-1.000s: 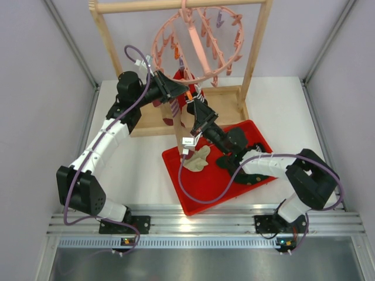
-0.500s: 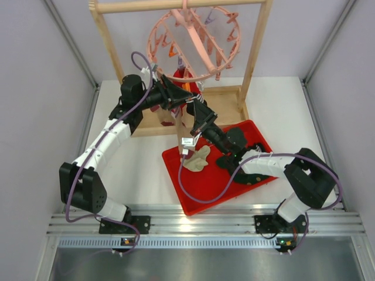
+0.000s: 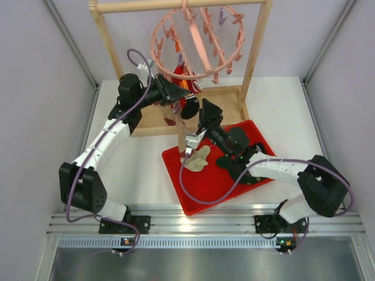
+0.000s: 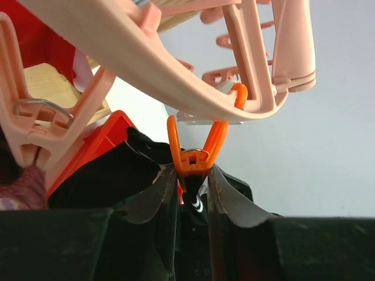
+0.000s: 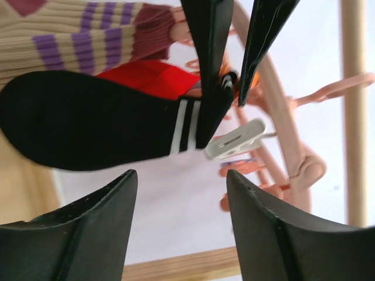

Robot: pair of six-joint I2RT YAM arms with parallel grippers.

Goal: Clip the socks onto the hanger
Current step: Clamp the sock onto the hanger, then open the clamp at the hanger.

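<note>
Reaching from 8 o'clock on the table [image 3: 140, 170] toward 12 o'clock, the left arm [image 3: 108, 137] carried the left gripper [image 3: 177, 95] [image 4: 193, 193] to the near rim of the hanger [image 3: 197, 50] [image 4: 146, 58] [image 5: 278, 105]. The hanger hung from the top bar of the wooden rack [image 3: 252, 70]. The left gripper's fingers [image 4: 161, 196] were pinched on the lower end of an orange peg [image 4: 196, 149] [image 5: 229, 75] dangling from the pink ring.

Below that peg hung a black sock [image 3: 189, 109] [image 5: 88, 123] with two white stripes at its cuff. The cuff sat up at the peg, between the same fingers, and the toe pointed toward 9 o'clock in the right wrist view. Beside it, at its 12 o'clock in that view, hung a tan sock [image 5: 76, 35] with purple stripes and a red sock [image 5: 146, 76].

Just right of the black sock, at 3 o'clock from it in the top view, the right gripper [image 3: 206, 111] [image 5: 181, 175] faced the hanger. Its fingers [image 5: 88, 234] were spread wide with nothing between them, apart from the sock.

At 5 o'clock on the table lay the red tray [image 3: 208, 184], holding a cream sock [image 3: 198, 158] and a dark sock [image 3: 230, 161] partly under the right arm.
</note>
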